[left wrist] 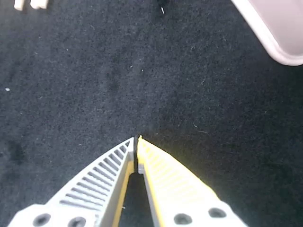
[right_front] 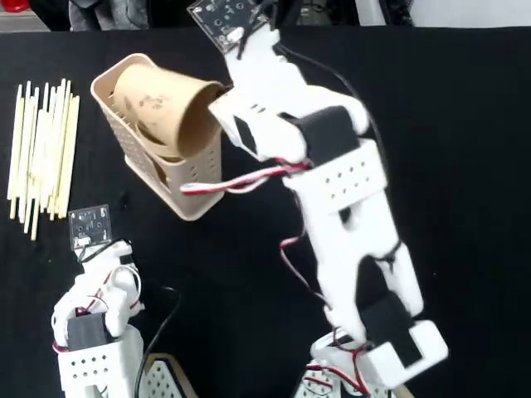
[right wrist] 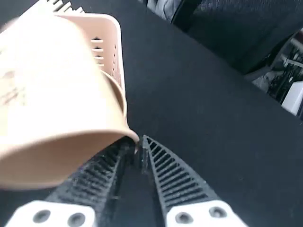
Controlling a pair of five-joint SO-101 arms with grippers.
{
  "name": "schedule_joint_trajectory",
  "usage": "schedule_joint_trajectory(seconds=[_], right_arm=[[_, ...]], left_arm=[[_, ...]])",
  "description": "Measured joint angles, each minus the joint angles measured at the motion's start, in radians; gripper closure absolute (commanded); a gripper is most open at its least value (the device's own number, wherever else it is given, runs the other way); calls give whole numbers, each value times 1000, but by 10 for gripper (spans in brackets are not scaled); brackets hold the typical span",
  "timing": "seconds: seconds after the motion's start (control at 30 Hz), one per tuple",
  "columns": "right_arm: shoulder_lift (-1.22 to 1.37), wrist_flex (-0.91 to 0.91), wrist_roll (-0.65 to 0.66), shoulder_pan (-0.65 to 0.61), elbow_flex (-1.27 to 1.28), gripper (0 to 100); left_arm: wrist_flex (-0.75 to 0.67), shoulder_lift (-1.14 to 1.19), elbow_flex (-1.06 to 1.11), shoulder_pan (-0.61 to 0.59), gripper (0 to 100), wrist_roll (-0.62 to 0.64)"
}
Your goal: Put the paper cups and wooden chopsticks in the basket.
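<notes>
A beige slotted basket stands left of centre on the black table. A tan paper cup lies tilted across its opening, mouth toward the right arm, with another cup under it in the basket. My right gripper is shut on the rim of the upper cup, beside the basket wall. Several wooden chopsticks lie in a bundle at the far left. My left gripper is shut and empty, low over bare cloth, with the chopstick ends beyond it.
The left arm sits at the near left, below the chopsticks. A basket corner shows beyond the left gripper. The right arm stretches diagonally across the middle. Black cloth lies open to the right.
</notes>
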Motion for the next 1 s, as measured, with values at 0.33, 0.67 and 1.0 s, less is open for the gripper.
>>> schedule_joint_trajectory(seconds=[0.33,0.67,1.0], right_arm=[[-66,5,0,0,0,986],[-66,6,-8,-87,-75,986],[87,-66,-8,-163,-219,962]], left_arm=[[0,0,0,0,970,0],[0,0,0,0,970,0],[0,0,0,0,970,0]])
